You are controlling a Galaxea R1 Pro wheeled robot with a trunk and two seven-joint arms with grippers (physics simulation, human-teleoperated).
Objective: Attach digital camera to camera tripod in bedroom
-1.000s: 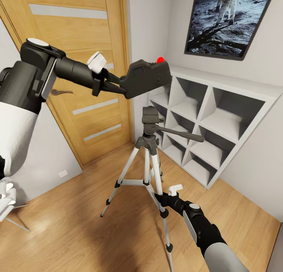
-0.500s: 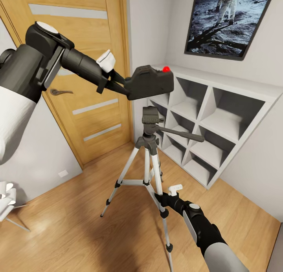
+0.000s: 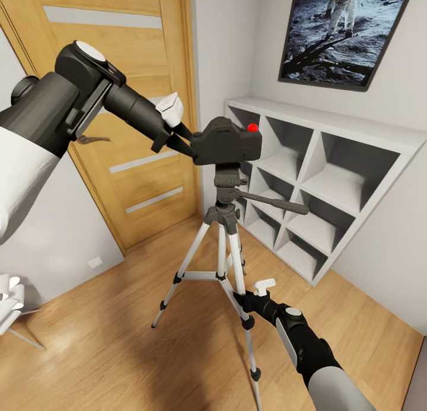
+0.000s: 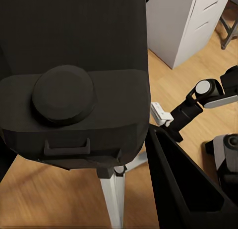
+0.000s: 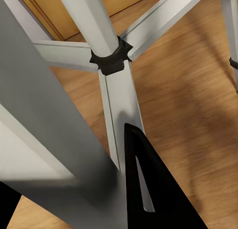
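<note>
In the head view my left gripper (image 3: 191, 145) is shut on the side of the digital camera (image 3: 228, 143), a chunky black body with a red dot at its top right corner. The camera is level and rests on the dark head of the camera tripod (image 3: 226, 185), whose pan handle points right. Low down, my right gripper (image 3: 242, 299) is shut on the tripod's front silver leg. The left wrist view has the camera (image 4: 74, 80) close up, one black finger (image 4: 183, 184) beside it. A thick grey tripod leg (image 5: 49, 115) crosses the right wrist view next to a black finger (image 5: 148, 189).
This is the bedroom: a wooden door (image 3: 118, 174) behind the left arm, white cube shelves (image 3: 332, 179) to the right of the tripod, an astronaut poster (image 3: 344, 31) above them. Light wood floor (image 3: 107, 351) spreads around the tripod legs. A white object (image 3: 9, 304) sits at the left edge.
My left arm has brought the camera down and to the right, from above the tripod onto its head, and levelled it. The right arm and tripod have stayed put.
</note>
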